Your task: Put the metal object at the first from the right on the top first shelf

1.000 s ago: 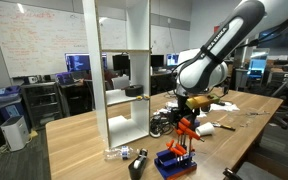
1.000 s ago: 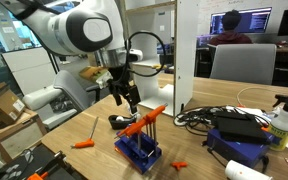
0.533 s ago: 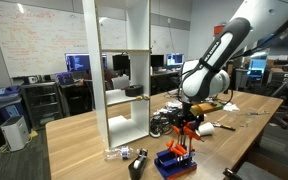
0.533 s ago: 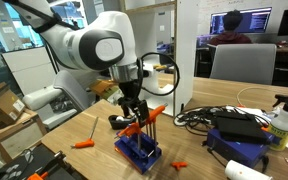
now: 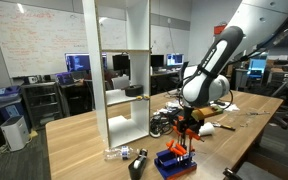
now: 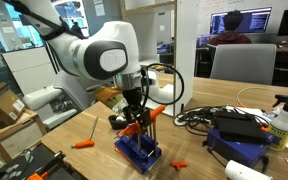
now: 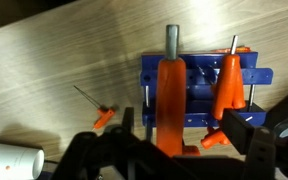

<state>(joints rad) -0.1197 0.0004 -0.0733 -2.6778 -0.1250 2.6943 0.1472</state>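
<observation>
On the pale wood-grain surface point(image 7: 54, 50), a blue tool holder point(image 7: 199, 75): boxy, slotted, matte like plastic. Held in it, the metal object point(image 7: 171, 100), with a fat, smooth, bright orange handle ending in a round grey steel shaft. Beside it in the same holder, a second orange-handled tool point(image 7: 227, 85), slimmer and tapered.

Hand point(image 7: 179, 138) right over the metal object, dark fingers apart on either side of the handle. Apparently not pressing on it, though blur at the bottom edge makes contact hard to judge.

In the wrist view: a thin orange screwdriver point(image 7: 101, 115) lying flat near the holder, and a white cylinder point(image 7: 9, 160) at the corner.

Only in an exterior view: the tall white shelving unit point(image 5: 92, 80), flat-panelled and open-fronted, with the top first shelf point(image 5: 124, 51) well apart from the holder and high above it. On a lower board, dark items point(image 5: 134, 90).

In an exterior view, the glossy white arm point(image 6: 104, 55) bending down to the holder, with a tangle of black cables point(image 6: 199, 115) behind.
</observation>
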